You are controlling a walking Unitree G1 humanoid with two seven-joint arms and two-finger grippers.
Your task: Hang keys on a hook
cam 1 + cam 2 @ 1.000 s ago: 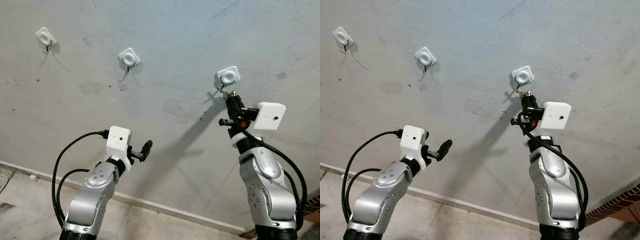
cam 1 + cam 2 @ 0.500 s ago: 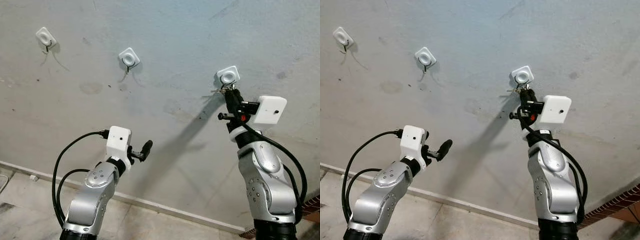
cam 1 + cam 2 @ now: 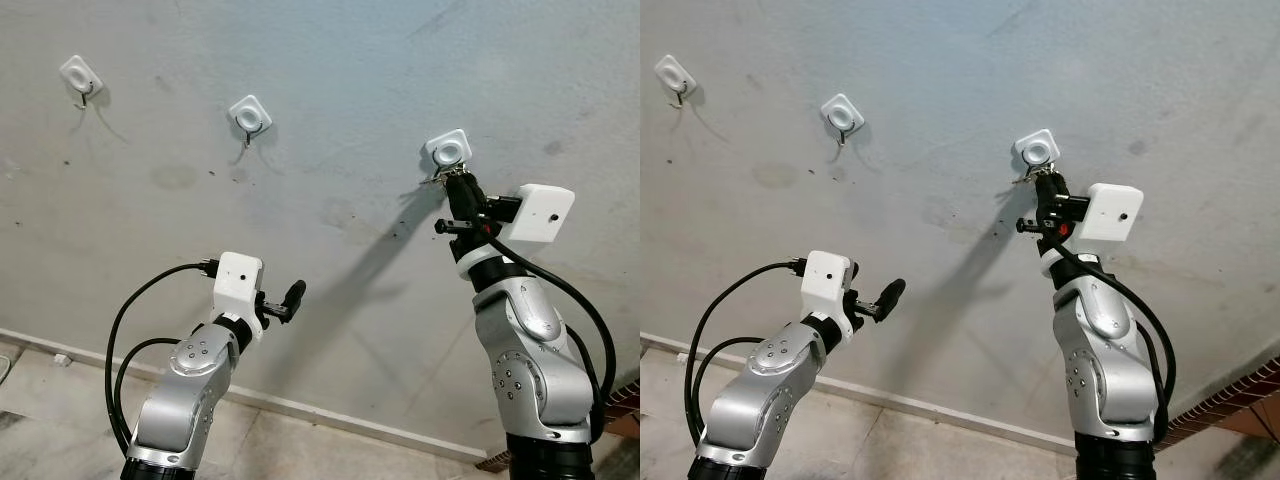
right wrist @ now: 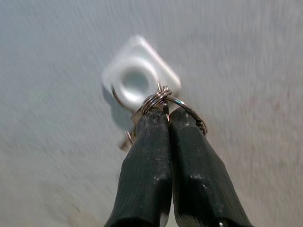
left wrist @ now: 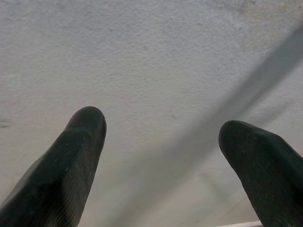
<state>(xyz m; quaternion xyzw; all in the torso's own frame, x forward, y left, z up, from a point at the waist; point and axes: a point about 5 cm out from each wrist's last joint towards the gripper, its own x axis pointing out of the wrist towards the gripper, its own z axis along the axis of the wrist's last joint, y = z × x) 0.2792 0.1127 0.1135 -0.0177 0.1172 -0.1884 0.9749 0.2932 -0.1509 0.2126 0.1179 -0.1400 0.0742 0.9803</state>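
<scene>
My right gripper (image 4: 166, 116) is raised to the grey plaster wall (image 3: 330, 90), its two black fingers (image 4: 147, 156) pressed together on the small bunch of silver keys on wire rings (image 4: 163, 100). The rings stand out past my fingertips and overlap the lower edge of the white square plastic hook plate (image 4: 137, 80), the rightmost of three on the wall. From my head I see the same plate (image 3: 447, 150) with the keys (image 3: 440, 179) directly under it, touching or nearly touching; I cannot tell whether a ring has caught on the hook itself. A key hangs off to one side of my fingers, close against the wall.

Around that plate the wall is bare plaster on every side, and my arm's long shadow falls down and to the left of it. The middle white hook plate (image 3: 249, 113) and the far-left white hook plate (image 3: 79, 73) sit well apart along the wall.

My left gripper (image 3: 290, 296) is held low, well below the hooks and away from my right arm, its fingers (image 5: 80, 151) spread wide with nothing between them, facing plain wall. A pale skirting strip (image 3: 330, 416) runs where the wall meets the tiled floor (image 3: 60, 400).
</scene>
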